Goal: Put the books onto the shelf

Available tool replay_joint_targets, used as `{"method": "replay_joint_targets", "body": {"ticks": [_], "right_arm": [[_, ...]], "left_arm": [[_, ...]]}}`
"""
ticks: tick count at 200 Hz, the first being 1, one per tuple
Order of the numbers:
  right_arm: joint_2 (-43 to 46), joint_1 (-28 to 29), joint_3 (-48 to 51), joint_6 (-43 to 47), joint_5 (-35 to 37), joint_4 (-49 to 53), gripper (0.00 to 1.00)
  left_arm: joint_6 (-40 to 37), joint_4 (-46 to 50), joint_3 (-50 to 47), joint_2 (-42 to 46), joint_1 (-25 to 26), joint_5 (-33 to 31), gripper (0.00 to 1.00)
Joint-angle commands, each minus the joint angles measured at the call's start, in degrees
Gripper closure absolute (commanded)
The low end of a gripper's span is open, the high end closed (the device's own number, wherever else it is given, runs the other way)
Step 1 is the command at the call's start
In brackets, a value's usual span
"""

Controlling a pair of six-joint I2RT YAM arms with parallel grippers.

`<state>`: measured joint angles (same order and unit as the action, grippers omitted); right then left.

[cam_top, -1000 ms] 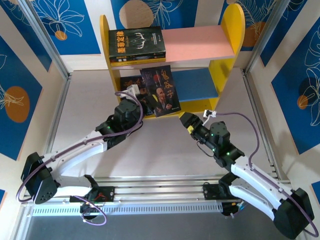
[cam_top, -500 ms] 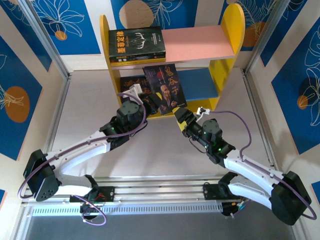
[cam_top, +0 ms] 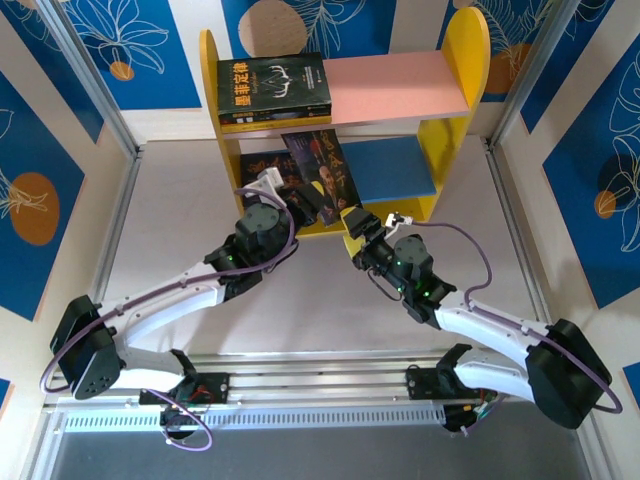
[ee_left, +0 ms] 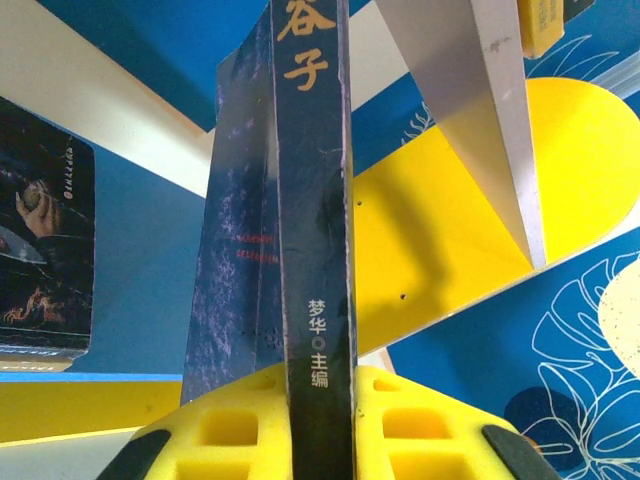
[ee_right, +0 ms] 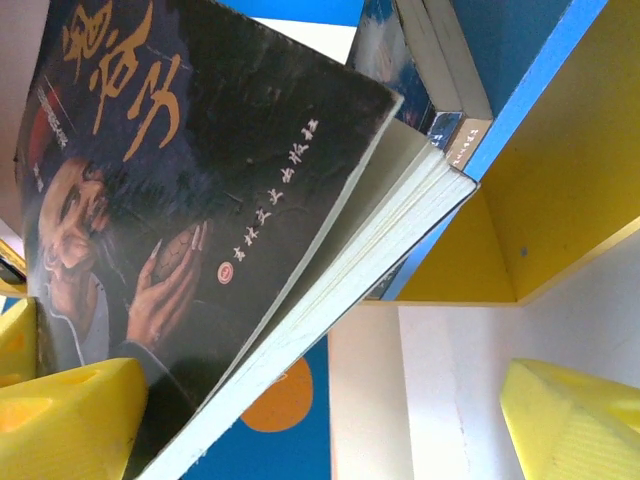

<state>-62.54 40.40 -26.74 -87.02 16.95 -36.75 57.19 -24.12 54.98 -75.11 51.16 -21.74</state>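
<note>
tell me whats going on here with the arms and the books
The left hand is shut on a dark book, holding it tilted before the blue board of the shelf. The right hand, open, is at that book's lower edge. A second book lies on the pink board; a third book lies on the blue board.

The top external camera hangs above and behind the arm bases. It tilts down and forward toward the shelf [cam_top: 455,60], far enough back to take in both arms whole. The left wrist camera sits just behind the left gripper [ee_left: 320,420] and looks up along it. It is so close that the spine of the book [ee_left: 315,200] ahead of the fingertips runs up mid-frame. The right wrist camera sits behind the right gripper [ee_right: 320,415], facing forward and up, with the same book's cover close above one finger [ee_right: 70,415]. All three views share that book and the shelf's yellow side panel [ee_right: 560,180].
</note>
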Motion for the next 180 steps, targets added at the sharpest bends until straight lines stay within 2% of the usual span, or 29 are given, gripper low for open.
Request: {"method": "replay_joint_targets", "body": {"ticks": [1, 59, 82, 119, 180], "right_arm": [[-0.5, 0.9, -2.6, -1.8, 3.6, -3.5, 0.10], [-1.4, 1.1, -4.0, -2.9, 4.9, -4.3, 0.18], [-1.7, 1.1, -3.9, -3.0, 5.2, -4.7, 0.25], [-0.8, 0.8, -3.2, -2.8, 6.1, -4.1, 0.51], [2.3, -1.1, -3.0, 0.2, 6.2, -0.4, 0.81]], "left_arm": [[1.7, -8.3, -1.0, 0.9, 2.1, -0.1, 1.00], [2.6, -11.6, -3.9, 0.8, 4.0, -3.3, 1.00], [2.5, -12.1, -4.3, 0.8, 4.5, -4.2, 1.00], [0.9, -11.4, -4.8, 1.8, 5.4, -6.5, 1.00], [-0.3, -8.0, -5.0, 3.2, 6.1, -9.4, 0.99]]}}
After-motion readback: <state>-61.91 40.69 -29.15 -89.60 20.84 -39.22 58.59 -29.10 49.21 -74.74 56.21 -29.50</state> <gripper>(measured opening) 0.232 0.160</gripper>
